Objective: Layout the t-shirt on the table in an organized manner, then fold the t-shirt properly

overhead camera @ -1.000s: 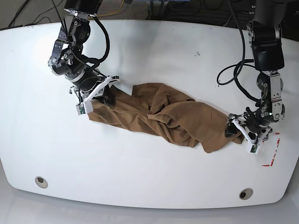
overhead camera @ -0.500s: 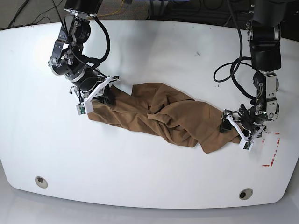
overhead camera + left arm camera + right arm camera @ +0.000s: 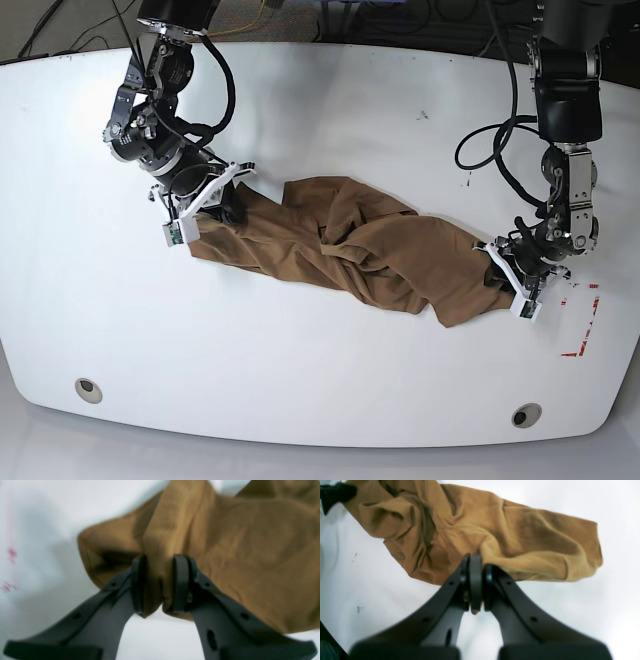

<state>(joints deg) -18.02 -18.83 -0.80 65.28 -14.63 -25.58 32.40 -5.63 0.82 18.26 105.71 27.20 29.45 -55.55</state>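
left gripper (image 3: 503, 275) pulled up-table since 1 s ago, t-shirt (image 3: 340, 250) bunched mid-table (image 3: 320, 110), wrist views show right clamped on fabric, left still closing on it, right gripper (image 3: 212, 212) angled low at other end

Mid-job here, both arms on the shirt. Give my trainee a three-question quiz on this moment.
1. True or false: the t-shirt lies flat and spread out on the table.
2. What is the left gripper closing on? A) a bunched fold of cloth B) nothing C) a cable
3. Fill in: in the base view, the right gripper holds the shirt's ____ end.

Key:
1. False; it is bunched and wrinkled.
2. A.
3. Left.
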